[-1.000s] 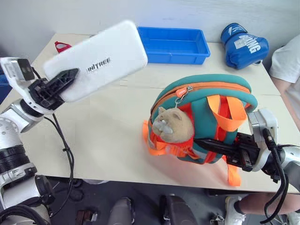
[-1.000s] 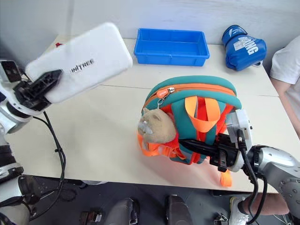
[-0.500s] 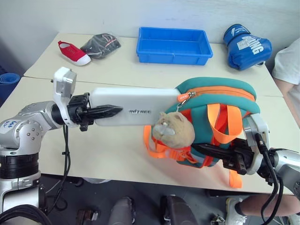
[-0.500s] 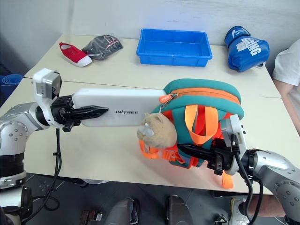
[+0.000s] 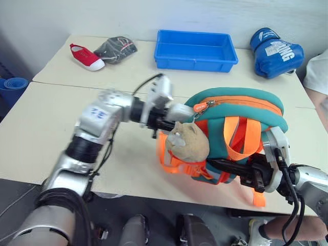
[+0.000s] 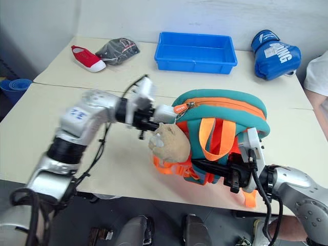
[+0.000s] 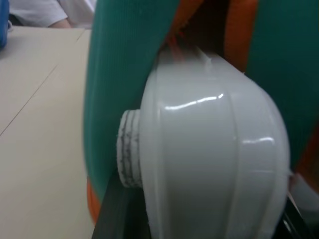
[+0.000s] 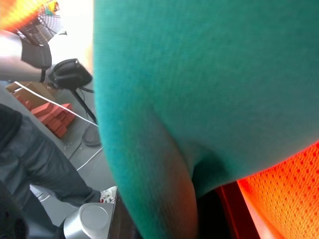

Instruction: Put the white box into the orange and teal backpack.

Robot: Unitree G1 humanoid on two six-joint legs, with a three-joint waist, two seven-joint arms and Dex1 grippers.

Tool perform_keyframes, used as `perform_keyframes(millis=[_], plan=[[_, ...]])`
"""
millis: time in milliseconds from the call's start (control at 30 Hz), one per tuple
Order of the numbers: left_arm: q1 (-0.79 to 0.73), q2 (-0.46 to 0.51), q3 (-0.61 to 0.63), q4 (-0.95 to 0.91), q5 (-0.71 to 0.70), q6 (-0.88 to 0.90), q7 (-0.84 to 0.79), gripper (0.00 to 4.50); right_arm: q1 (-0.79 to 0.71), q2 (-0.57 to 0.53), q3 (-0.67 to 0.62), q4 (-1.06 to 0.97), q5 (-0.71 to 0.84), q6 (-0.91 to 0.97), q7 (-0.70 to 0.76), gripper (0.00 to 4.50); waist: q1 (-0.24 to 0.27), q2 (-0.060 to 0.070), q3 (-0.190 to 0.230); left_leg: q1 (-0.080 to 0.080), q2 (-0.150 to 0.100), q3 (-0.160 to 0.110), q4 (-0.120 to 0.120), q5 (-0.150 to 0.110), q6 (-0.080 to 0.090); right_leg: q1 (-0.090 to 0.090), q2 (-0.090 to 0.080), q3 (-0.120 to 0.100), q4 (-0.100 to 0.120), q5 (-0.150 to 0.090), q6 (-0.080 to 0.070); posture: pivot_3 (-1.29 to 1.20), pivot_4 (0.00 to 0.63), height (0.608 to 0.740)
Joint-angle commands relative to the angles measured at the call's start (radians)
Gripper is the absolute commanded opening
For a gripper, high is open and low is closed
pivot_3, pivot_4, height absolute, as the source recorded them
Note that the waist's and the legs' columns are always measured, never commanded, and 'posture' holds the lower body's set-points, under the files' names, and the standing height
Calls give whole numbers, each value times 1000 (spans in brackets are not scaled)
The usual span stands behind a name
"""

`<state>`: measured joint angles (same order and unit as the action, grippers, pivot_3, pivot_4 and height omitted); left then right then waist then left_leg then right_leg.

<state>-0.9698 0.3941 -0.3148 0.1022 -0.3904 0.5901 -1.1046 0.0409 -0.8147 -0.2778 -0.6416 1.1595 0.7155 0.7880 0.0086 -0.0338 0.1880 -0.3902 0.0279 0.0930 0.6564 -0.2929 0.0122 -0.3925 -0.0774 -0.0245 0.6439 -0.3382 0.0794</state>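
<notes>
the left gripper (image 5: 163, 119) is clamped on the tail end of the white box (image 5: 179, 111), at the side opening of the orange and teal backpack (image 5: 256, 110). most of the box is already inside; a short white end shows between the gripper and the teal rim. in the left wrist view the box (image 7: 214, 164) sits against the teal fabric with its far end in the opening.

the right gripper (image 5: 218, 163) is closed on the backpack's lower front, under the orange straps (image 5: 237, 137), and holds the bag upright on the table (image 5: 46, 123). the plush toy (image 5: 188, 142) hangs just below the box's entry point.

step in hand: insertion, judged to be nearly complete. the next move calls for a further push along the box's length until its end clears the rim, then release. the right gripper should keep the bag braced. the zipper pull (image 5: 200, 106) lies at the opening and could snag.
</notes>
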Motion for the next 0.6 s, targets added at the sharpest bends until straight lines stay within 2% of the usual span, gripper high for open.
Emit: perform_keyframes(millis=[33, 100, 267, 400, 500, 600], plan=[[4, -92, -3, 38, 19, -97, 12, 1190, -12, 19, 4, -29, -17, -24, -20, 4, -8, 0, 0, 0, 0, 0, 0, 0, 0, 0, 0, 0, 0, 0, 0, 0, 150, 740], [17, -133, 19, 70, 30, -176, 19, 1936, -11, 32, 5, -35, -23, -28, -38, 0, -8, 0, 0, 1, 1, 0, 0, 0, 0, 0, 0, 0, 1, 0, 0, 0, 150, 740], [22, -123, 118, 89, -32, -164, -24, 3326, 7, 65, 7, -56, -43, -39, -72, 0, -11, 0, 0, 1, 1, 0, 1, 0, 0, 0, 0, 0, 2, 0, 0, 0, 150, 740], [30, 56, 215, 161, -145, -65, -263, 4412, 3, 99, 13, -62, -69, -58, -103, 0, -22, 1, 0, 1, 1, 0, 0, 1, -2, -1, 1, 0, 3, 0, 0, 0, 150, 740], [58, 141, 231, 237, -100, -232, -385, 4412, 2, 108, 22, -60, -88, -67, -110, 0, -29, 1, 0, 1, 2, 0, 0, 2, -3, -1, 1, 0, 3, 0, -1, 0, 150, 740], [81, 202, 272, 186, -120, -252, -425, 4412, -21, 128, 37, -46, -111, -84, -124, 0, -22, 1, 0, 1, 1, 0, 0, 2, -2, 0, 0, -1, 3, 0, -1, 0, 150, 740]])
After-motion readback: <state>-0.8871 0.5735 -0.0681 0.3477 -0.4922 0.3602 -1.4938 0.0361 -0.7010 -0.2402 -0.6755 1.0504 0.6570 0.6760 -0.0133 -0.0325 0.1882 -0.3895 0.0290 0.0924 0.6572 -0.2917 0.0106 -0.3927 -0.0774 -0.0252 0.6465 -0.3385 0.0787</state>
